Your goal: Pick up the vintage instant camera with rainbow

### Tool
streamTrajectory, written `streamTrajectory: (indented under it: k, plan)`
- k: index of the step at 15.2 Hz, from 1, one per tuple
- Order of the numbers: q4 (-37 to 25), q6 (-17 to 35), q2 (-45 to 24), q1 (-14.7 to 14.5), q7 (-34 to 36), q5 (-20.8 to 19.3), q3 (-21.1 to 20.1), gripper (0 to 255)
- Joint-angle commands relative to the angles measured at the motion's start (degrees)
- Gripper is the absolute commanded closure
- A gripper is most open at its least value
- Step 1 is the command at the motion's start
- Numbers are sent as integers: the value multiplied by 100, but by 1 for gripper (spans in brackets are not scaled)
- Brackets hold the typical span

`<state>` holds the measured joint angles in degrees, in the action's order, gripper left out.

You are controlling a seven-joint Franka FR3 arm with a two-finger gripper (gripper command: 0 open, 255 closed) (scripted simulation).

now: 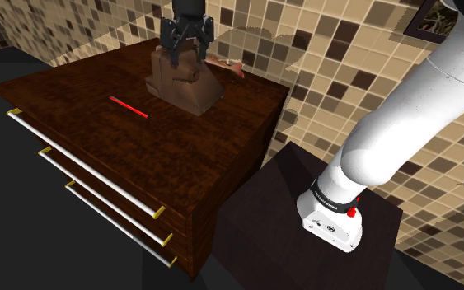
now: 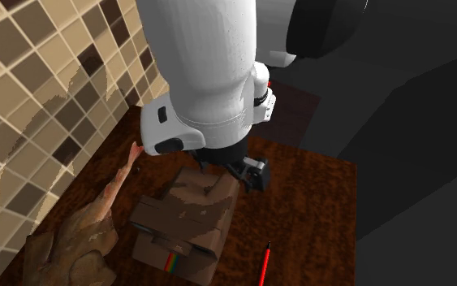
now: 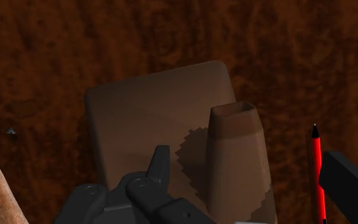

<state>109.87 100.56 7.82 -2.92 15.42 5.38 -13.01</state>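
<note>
Dark box stand (image 1: 263, 206) nearest, lower right of the shoulder view, with the white arm with dark joints (image 1: 403, 123) rising from it and reaching up-right. Next to the stand is a dark brown wooden chest of drawers (image 1: 98, 91), its three drawer fronts each with a pale bar handle with gold ends (image 1: 82, 161).

A thin red pen with black tip (image 1: 128, 107) lies flat on the chest top, near the task object but apart from it. Just past the pen is the brown boxy instant camera (image 1: 185, 82), standing on the chest top toward its back edge. A raised block sticks up from the camera's top, and a rainbow stripe (image 2: 172, 262) runs down its front face.

All-black two-finger gripper (image 3: 244, 162) is right above the camera, jaws released and spread wide. One fingertip is over the camera's flat top, the other is out beside the pen, and the raised block sits between them, unclasped. Can't tell if the fingertip touches the top.

Behind the camera a lumpy pinkish-brown object (image 1: 226, 64) lies on the chest by the wall; can't tell what it is. Farthest back is a wall of beige and brown mosaic tiles (image 1: 337, 41).
</note>
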Motion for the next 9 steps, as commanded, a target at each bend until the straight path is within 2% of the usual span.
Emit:
streamTrajectory:
  k: [1, 7, 8, 9]
  plan:
    - [91, 145, -39, -2, -2, -6, -6, 0]
    - [418, 495, -63, -7, -19, -2, -15, 0]
    - [413, 493, -65, -10, -12, -2, -19, 255]
    - [411, 496, -70, -11, -10, -3, -20, 255]
